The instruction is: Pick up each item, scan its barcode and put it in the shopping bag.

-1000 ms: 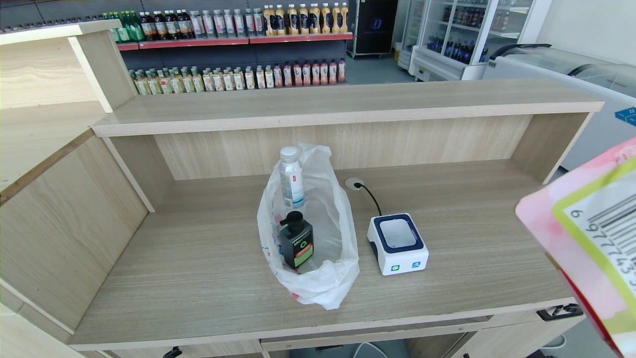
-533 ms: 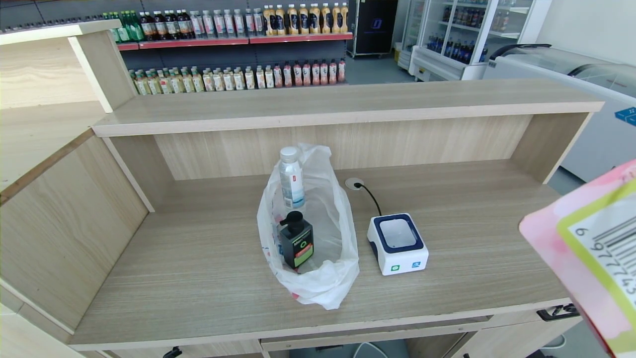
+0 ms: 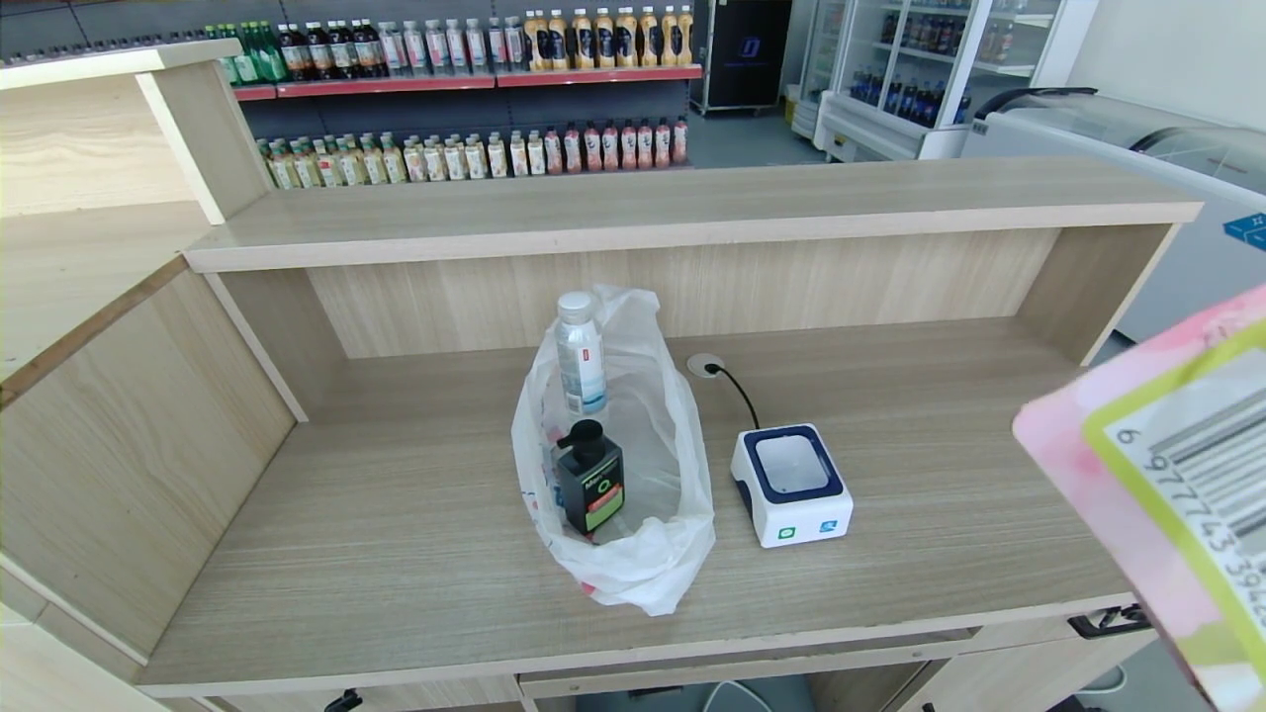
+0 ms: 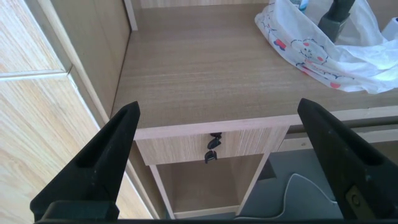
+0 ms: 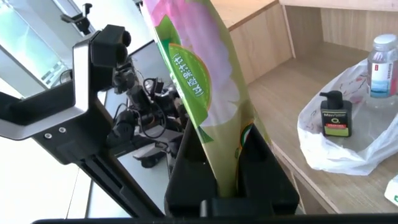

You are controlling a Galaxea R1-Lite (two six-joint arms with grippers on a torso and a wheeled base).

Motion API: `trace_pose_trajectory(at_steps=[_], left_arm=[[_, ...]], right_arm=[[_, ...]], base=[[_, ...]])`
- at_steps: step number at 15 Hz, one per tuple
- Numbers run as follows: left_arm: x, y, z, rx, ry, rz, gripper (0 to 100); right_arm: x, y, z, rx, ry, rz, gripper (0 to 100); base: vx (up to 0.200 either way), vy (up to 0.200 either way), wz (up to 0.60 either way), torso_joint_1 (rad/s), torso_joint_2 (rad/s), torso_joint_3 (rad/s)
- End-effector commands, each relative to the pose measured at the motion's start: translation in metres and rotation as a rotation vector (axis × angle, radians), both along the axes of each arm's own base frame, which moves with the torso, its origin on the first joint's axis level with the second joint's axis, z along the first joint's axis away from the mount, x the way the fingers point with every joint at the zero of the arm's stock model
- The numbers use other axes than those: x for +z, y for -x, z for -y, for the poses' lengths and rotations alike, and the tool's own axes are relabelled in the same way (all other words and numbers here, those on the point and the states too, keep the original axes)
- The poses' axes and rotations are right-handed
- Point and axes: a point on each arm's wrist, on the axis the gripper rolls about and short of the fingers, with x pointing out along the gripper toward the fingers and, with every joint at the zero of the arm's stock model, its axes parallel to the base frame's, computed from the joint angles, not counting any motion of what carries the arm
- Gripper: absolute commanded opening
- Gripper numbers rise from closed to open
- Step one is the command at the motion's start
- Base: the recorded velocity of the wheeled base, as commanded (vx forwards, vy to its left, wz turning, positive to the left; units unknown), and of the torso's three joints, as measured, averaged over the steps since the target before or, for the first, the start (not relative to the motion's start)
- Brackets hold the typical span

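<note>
Pouch (image 3: 1137,494): about where it was; unscanned, I judge; pinched in my right tool (image 5: 227,180). Left tool (image 4: 217,106): wide open, empty. Bag (image 3: 682,494): bottle (image 3: 579,356), pump bottle (image 3: 590,485) inside.

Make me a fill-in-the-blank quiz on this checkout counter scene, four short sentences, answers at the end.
The right claw is shut on a pouch whose ____ faces the head camera.
The pump bottle and the clear bottle both stand ____ the shopping bag.
The scanner stands to the robot's ____ of that bag.
The left claw is ____.
Missing: barcode; inside; right; open.
</note>
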Motion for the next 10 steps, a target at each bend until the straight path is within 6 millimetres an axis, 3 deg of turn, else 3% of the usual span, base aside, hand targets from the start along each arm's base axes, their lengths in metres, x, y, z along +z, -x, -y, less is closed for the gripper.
trace_pose_trajectory(at_steps=[1, 4, 6, 10], left_arm=[[0.000, 0.000, 0.000, 0.000, 0.000, -0.001, 100], [0.000, 0.000, 0.000, 0.000, 0.000, -0.001, 100], [0.000, 0.000, 0.000, 0.000, 0.000, -0.001, 100], [0.000, 0.000, 0.000, 0.000, 0.000, -0.001, 100]], right_arm=[[-0.015, -0.034, 0.004, -0.215, 0.041, 0.047, 0], [-0.053, -0.081, 0.032, -0.597, 0.391, 0.327, 0], [-0.059, -0.087, 0.051, -0.762, 0.563, 0.425, 0], [-0.057, -0.083, 0.072, -0.898, 0.604, 0.430, 0]], base=[[0.000, 0.000, 0.00, 0.000, 0.00, 0.000], [0.000, 0.000, 0.00, 0.000, 0.00, 0.000], [0.000, 0.000, 0.00, 0.000, 0.00, 0.000], [0.000, 0.000, 0.00, 0.000, 0.00, 0.000]])
